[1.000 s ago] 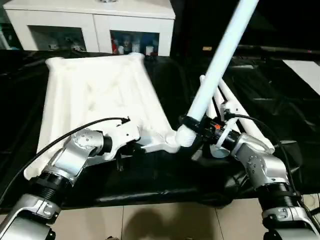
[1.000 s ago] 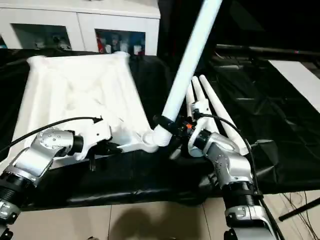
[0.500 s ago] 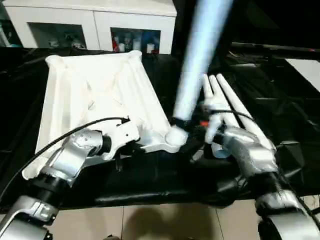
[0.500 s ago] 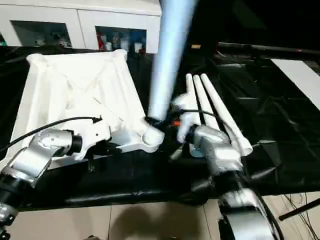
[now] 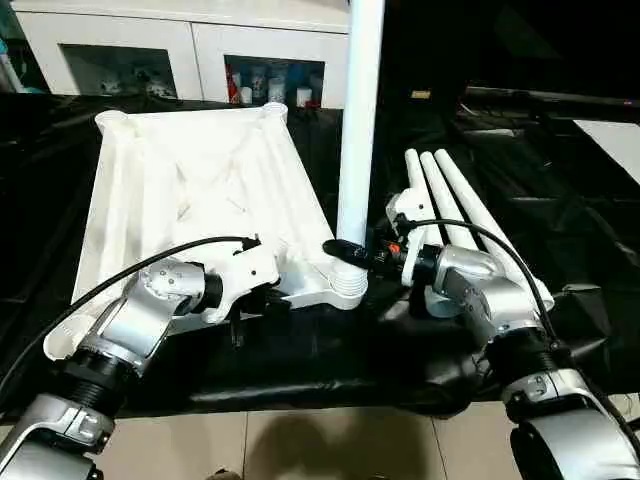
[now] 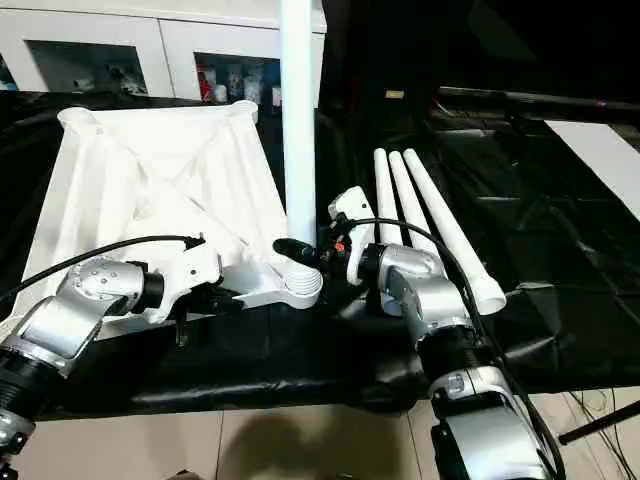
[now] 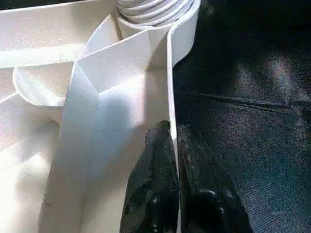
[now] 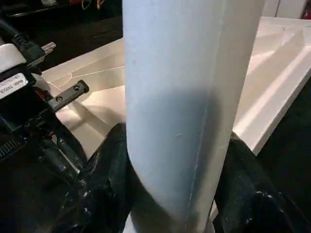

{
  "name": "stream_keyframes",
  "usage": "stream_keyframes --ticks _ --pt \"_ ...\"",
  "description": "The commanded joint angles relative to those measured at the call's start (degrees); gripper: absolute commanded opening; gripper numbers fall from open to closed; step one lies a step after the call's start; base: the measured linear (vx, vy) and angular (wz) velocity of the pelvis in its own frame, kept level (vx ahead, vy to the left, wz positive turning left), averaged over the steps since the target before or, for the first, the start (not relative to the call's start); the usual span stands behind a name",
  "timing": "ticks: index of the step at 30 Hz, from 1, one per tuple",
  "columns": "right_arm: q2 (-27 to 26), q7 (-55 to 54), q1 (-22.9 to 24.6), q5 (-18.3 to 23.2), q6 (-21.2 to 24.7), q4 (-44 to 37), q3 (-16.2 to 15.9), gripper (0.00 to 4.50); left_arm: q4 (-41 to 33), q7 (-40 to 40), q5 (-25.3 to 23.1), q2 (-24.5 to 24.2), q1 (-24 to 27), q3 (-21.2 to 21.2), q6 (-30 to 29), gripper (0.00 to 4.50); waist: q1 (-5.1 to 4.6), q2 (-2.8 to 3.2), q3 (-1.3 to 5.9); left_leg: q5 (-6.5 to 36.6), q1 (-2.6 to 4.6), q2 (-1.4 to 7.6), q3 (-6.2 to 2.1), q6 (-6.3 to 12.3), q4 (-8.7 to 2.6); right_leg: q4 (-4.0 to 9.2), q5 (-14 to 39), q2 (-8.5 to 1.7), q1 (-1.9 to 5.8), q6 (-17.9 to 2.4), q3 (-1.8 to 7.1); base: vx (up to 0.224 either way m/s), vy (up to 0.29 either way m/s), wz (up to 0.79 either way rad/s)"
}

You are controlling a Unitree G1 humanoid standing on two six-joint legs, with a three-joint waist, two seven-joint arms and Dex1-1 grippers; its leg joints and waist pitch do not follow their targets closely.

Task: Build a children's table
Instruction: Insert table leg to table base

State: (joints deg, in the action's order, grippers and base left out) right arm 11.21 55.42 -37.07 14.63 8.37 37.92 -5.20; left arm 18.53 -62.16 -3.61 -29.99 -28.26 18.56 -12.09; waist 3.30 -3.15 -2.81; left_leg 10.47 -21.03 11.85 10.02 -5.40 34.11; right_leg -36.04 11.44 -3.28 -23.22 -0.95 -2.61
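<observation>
The white tabletop [image 5: 190,190] lies upside down on the black sheet, ribbed underside up. My left gripper [image 5: 262,298] is shut on its near rim [image 7: 170,73], close to the near right corner; the two black fingers [image 7: 155,160] pinch the thin wall. One white leg [image 5: 358,150] stands upright in that corner's round socket [image 5: 347,290]. My right gripper [image 5: 350,252] is shut around the leg [image 8: 184,97] just above the socket. Three more legs [image 5: 450,200] lie side by side to the right of the tabletop.
A white glass-door cabinet [image 5: 180,50] stands behind the work surface. The black sheet [image 5: 320,360] hangs over the front edge above a tiled floor [image 5: 300,440]. A white panel [image 5: 610,140] shows at the far right.
The leg held by my right gripper has swung from leaning right to standing upright in the corner socket. My left gripper has kept its hold on the rim.
</observation>
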Motion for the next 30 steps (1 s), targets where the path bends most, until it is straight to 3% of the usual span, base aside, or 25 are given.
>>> stream_keyframes --ticks 1,12,18,19,20,24,30 --pt "-0.1 0.2 0.6 -0.6 0.8 1.9 -0.1 1.84 -2.4 0.3 0.1 0.3 0.3 -0.1 0.9 0.00 0.17 0.49 3.60 7.6 0.62 1.47 -0.06 2.10 -3.97 3.44 2.7 -4.17 3.16 -13.7 2.52 0.000 0.000 0.00" --pt "-1.6 -1.9 3.2 2.4 -0.7 5.5 4.4 1.84 -1.8 1.3 0.1 0.7 0.0 -0.1 1.0 0.00 0.25 0.59 3.67 7.7 0.70 1.50 -0.04 2.03 -3.97 3.42 2.4 -4.16 3.12 -14.1 2.50 0.000 0.000 0.00" --pt "-2.2 -2.5 5.4 1.9 -3.2 6.2 5.0 1.84 -1.3 1.7 0.0 1.1 -0.5 -0.1 1.1 0.00 0.29 0.58 3.64 7.8 0.68 1.50 -0.04 2.12 -3.98 3.44 2.0 -4.18 3.11 -14.1 2.47 0.000 0.000 0.00" --pt "-2.4 -2.7 5.8 1.8 -3.6 6.2 5.1 1.84 -1.1 1.7 0.0 1.2 -0.7 -0.1 1.2 0.00 0.32 0.95 3.62 8.5 0.73 1.51 -0.11 1.86 -4.04 3.55 2.8 -4.20 3.10 -14.0 2.47 0.000 0.000 0.00" --pt "-2.5 -2.8 5.9 1.7 -3.9 6.3 5.2 1.84 -1.0 1.7 0.0 1.2 -0.8 -0.1 1.3 0.00 0.27 0.78 3.62 9.0 0.73 1.49 -0.11 1.63 -4.07 3.60 3.4 -4.16 3.13 -13.9 2.46 0.000 0.000 0.00" --pt "-3.1 -3.5 7.3 1.6 -5.9 5.8 5.3 1.84 -0.5 1.9 -0.1 1.4 -1.3 -0.1 1.4 0.00 0.32 1.15 3.61 9.7 0.84 1.55 -0.19 1.16 -4.14 3.63 3.6 -4.18 3.05 -13.8 2.49 0.000 0.000 0.00" --pt "-3.9 -3.6 9.8 1.6 -8.1 4.3 5.2 1.84 0.2 1.8 -0.3 1.7 -2.0 0.0 1.7 0.00 0.42 1.20 3.59 10.4 0.88 1.51 -0.20 1.07 -4.24 3.73 3.3 -4.09 3.10 -13.8 2.49 0.000 0.000 0.00"
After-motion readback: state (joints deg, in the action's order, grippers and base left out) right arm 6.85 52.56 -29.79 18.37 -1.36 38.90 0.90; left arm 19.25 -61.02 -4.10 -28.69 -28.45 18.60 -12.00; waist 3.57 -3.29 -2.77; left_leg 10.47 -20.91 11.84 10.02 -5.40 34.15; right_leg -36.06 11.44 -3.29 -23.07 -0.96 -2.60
